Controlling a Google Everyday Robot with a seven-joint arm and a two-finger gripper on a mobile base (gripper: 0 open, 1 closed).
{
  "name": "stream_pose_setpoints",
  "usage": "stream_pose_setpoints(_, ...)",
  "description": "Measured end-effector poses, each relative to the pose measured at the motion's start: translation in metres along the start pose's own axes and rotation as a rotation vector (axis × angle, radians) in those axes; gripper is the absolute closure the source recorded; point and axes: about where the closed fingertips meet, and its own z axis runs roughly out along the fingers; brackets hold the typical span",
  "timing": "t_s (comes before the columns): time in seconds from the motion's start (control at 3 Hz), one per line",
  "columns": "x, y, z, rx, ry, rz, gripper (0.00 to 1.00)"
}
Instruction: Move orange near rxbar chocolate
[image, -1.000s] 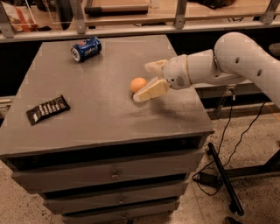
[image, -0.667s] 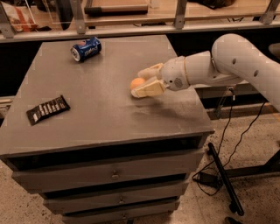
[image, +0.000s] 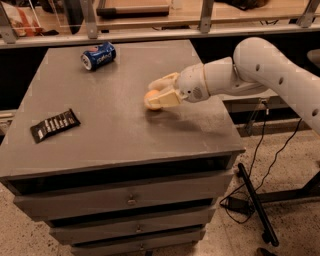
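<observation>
The orange (image: 150, 99) sits on the grey cabinet top (image: 120, 130), right of its middle. My gripper (image: 154, 95) reaches in from the right, with one pale finger behind the orange and one in front, closed against it. Most of the fruit is hidden by the fingers. The rxbar chocolate (image: 55, 125), a flat black bar with white lettering, lies near the cabinet's left edge, well left of the orange and closer to the front.
A blue soda can (image: 98, 55) lies on its side at the back left of the cabinet top. Shelving with rails (image: 150, 30) runs behind. A black stand and cables (image: 255, 200) are on the floor to the right.
The fingers were spread wide beside the orange and have closed onto it. Gripper and orange have shifted slightly left.
</observation>
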Motion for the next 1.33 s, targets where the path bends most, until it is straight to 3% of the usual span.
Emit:
stream_pose_setpoints(0.33, -0.023, -0.001, 0.016, -0.029, -0.048, -0.016, 1.0)
stream_pose_setpoints(0.67, -0.064, 0.007, 0.036, -0.078, -0.129, -0.039, 1.0)
stream_pose_setpoints(1.33, -0.106, 0.022, 0.073, -0.16, -0.16, -0.074, 1.0)
